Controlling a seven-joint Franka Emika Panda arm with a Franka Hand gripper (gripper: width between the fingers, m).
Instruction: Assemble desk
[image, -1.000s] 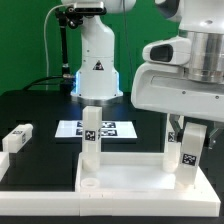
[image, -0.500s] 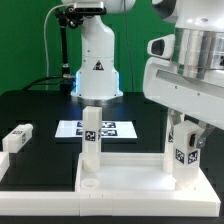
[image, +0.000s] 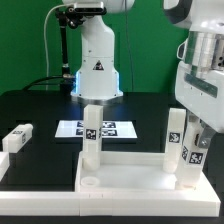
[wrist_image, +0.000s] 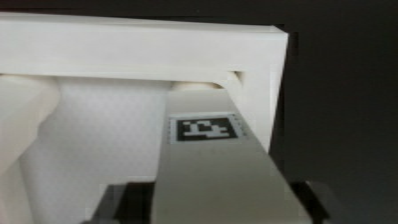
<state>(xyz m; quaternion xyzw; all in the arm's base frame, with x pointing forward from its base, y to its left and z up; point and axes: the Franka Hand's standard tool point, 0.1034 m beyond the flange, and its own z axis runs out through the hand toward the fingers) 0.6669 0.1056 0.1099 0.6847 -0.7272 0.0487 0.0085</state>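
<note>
gripper (wrist_image: 210, 205) clamped narrow on white block leg (wrist_image: 217, 150), smooth matte plastic, square black-white tag on its face | desk top (image: 130, 182) white rectangular tray, raised rim, corner just under gripper | second leg (image: 91, 135) upright on tray, well apart from gripper

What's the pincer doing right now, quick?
Pincer: closed, holding the white plastic block leg with a black-and-white square tag.
</note>
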